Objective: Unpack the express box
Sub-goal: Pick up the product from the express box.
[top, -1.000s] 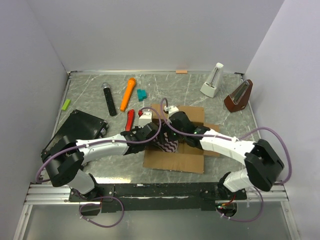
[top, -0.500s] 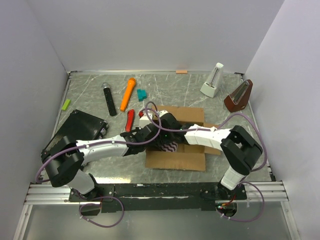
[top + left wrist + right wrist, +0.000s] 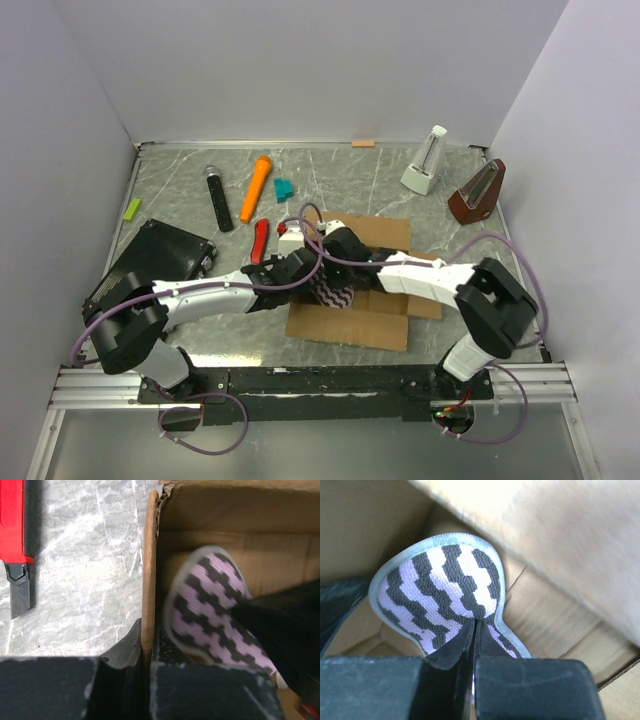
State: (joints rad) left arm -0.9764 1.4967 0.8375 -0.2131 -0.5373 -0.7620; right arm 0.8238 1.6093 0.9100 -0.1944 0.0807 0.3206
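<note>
1. The express box [image 3: 350, 322] sits on the table [image 3: 420, 215], central and toward the near edge. Its flaps are splayed, so opening looks done.
2. The left gripper [image 3: 149, 647] is clamped on an upright cardboard edge of the box, apparently steadying it.
3. The right gripper [image 3: 474, 630] is pinched tight on a purple-and-black patterned cloth item [image 3: 440, 580] inside the box.
4. Remaining: lift the item out. I cannot tell whether there are other contents.

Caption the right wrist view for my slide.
Inside the open box, the right claw is shut on a purple-and-black cloth.
</note>
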